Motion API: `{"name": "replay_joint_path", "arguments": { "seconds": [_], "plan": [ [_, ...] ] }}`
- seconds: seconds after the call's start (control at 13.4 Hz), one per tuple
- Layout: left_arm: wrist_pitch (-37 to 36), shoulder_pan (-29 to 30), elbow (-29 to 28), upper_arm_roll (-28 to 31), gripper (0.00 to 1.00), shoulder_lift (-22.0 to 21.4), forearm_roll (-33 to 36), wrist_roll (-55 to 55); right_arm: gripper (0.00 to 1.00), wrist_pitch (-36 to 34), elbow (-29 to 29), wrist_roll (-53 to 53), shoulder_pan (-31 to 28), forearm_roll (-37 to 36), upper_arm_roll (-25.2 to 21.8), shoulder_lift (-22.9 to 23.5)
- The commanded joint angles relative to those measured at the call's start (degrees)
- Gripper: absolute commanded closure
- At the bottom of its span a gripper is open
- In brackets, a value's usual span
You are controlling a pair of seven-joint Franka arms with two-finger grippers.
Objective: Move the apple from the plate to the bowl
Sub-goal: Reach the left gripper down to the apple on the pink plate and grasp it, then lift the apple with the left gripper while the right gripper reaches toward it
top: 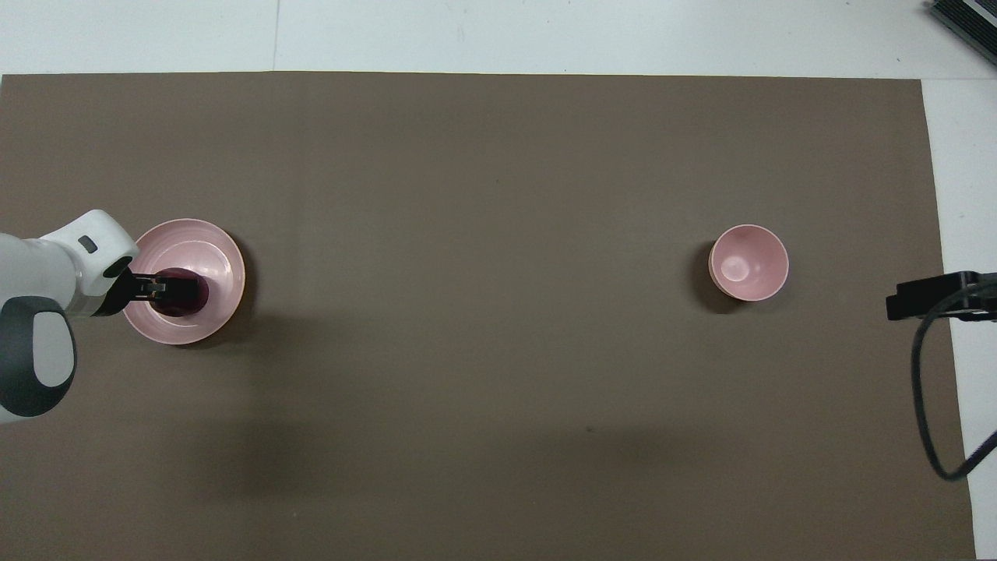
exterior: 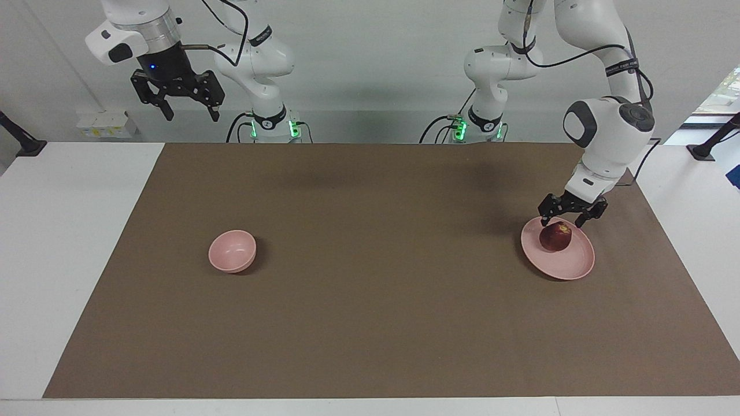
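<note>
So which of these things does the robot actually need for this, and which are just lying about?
Needed:
apple, on the plate
plate, at the left arm's end of the table
bowl, empty, at the right arm's end
left end effector, open, just over the apple

Just there:
brown mat
right end effector, open, waiting raised
</note>
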Motion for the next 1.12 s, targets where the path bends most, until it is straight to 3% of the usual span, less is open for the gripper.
{"name": "replay_joint_path", "arguments": {
  "seconds": [0.0,0.3,0.37,0.52,0.6,1.04],
  "plan": [
    [4.76,2.04,-1.82,-0.53,0.00,1.64,-1.14,2.22,0.00,-0.53,-0.74,-1.15,-0.87,0.35,0.31,-0.95],
    [6.10,1.96,-1.64,-0.53,0.00,2.53,-1.75,2.40,0.00,-0.53,-0.74,-1.15,-0.87,0.35,0.31,-0.95],
    [6.01,1.69,-1.56,-0.53,0.11,2.53,-2.45,2.40,0.00,-0.53,-0.74,-1.15,-0.87,0.35,0.31,-0.95],
    [6.36,1.08,-1.29,-0.71,0.93,2.79,-2.54,2.49,0.00,-0.53,-0.74,-1.15,-0.87,0.35,0.31,-0.95],
    [6.19,0.90,-1.29,-0.71,1.00,2.79,-2.54,2.49,0.00,-0.53,-0.74,-1.15,-0.87,0.35,0.31,-0.95],
    [2.16,0.64,1.95,-1.67,1.00,0.60,-2.63,2.49,0.00,-0.53,-0.74,-1.15,-0.87,0.35,0.31,-0.95]
  ]
}}
